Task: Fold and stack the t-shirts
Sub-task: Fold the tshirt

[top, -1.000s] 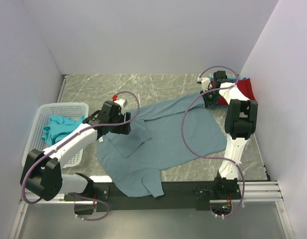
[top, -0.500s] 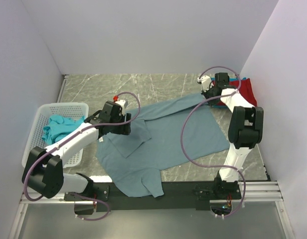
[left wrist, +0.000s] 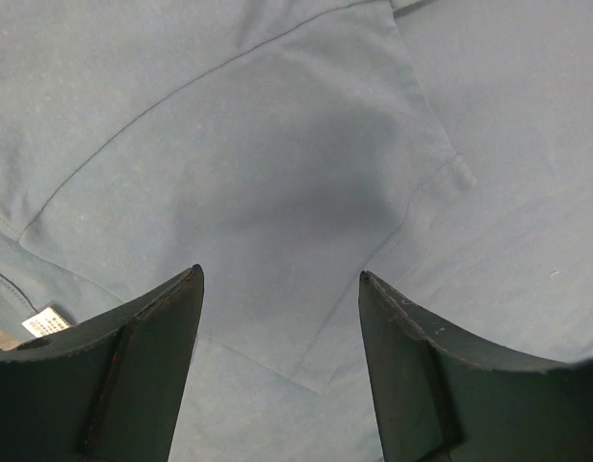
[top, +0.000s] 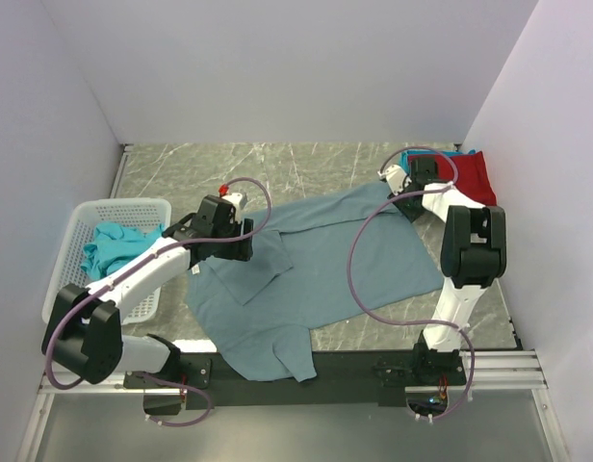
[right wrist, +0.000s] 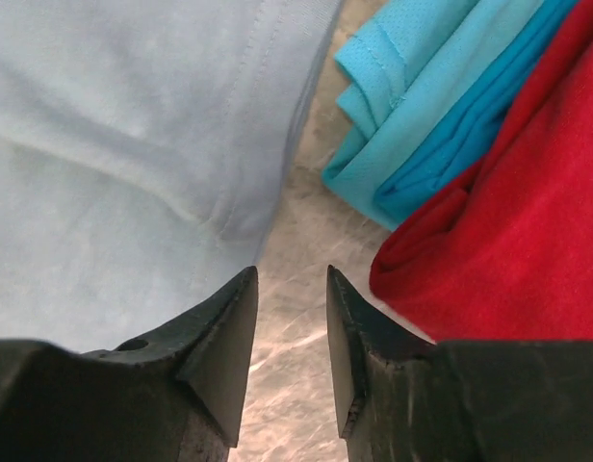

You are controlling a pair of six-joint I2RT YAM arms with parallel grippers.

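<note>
The slate blue-grey t-shirt (top: 335, 265) lies spread across the middle of the table, with its left sleeve folded inward. My left gripper (top: 241, 246) hovers over that sleeve, open and empty. In the left wrist view (left wrist: 279, 274) only blue-grey fabric (left wrist: 277, 144) shows between its fingers. My right gripper (top: 402, 183) is at the shirt's far right corner, narrowly open and empty. In the right wrist view (right wrist: 292, 272) it sits over bare tabletop between the blue-grey shirt (right wrist: 114, 144) and a folded red shirt (right wrist: 508, 241) lying on a folded teal shirt (right wrist: 422, 106). The red shirt (top: 476, 173) is at the far right.
A white mesh basket (top: 104, 208) at the left holds a crumpled teal shirt (top: 109, 246). The marble tabletop (top: 210, 168) runs to white walls at the back and both sides. A black rail (top: 354, 366) with the arm bases runs along the near edge.
My right wrist has shifted slightly right, toward the red shirt. The left arm and the shirts have not moved.
</note>
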